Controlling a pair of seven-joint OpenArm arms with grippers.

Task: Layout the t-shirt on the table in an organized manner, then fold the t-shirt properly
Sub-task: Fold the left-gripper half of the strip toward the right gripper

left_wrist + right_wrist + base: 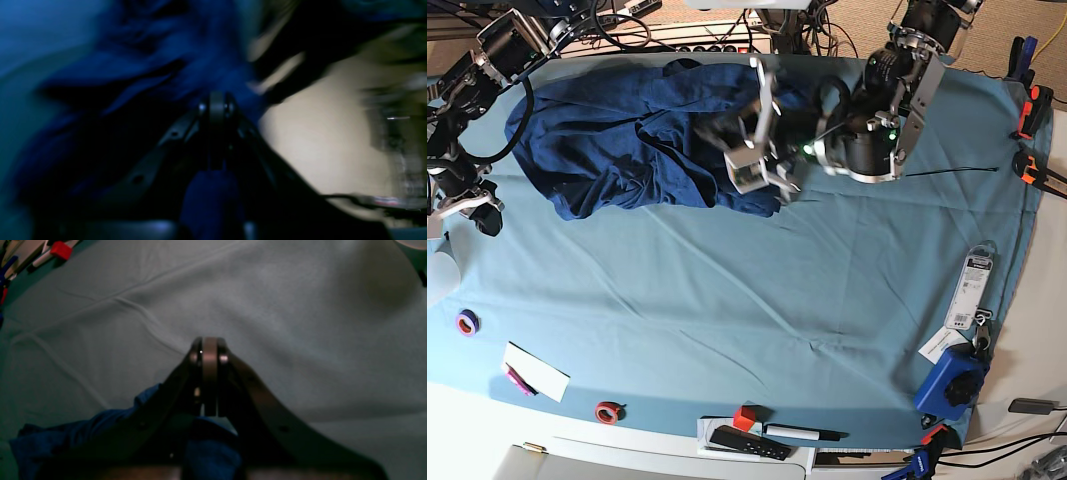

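Crumpled t-shirt (632,140) bunched along the worktop's (827,290) far edge. Left pincer (217,106) closed, seemingly empty, though blurred; right pincer (209,353) closed and empty. Risk: uneven pulls, thin pinches slipping, cloth re-bunching or dragging the teal cover.

Soft matt navy t-shirt (617,135), smooth creased teal cloth table (807,300)

Both arms reach apart — left gripper (217,103) and right gripper (209,346), fingers pinched together.
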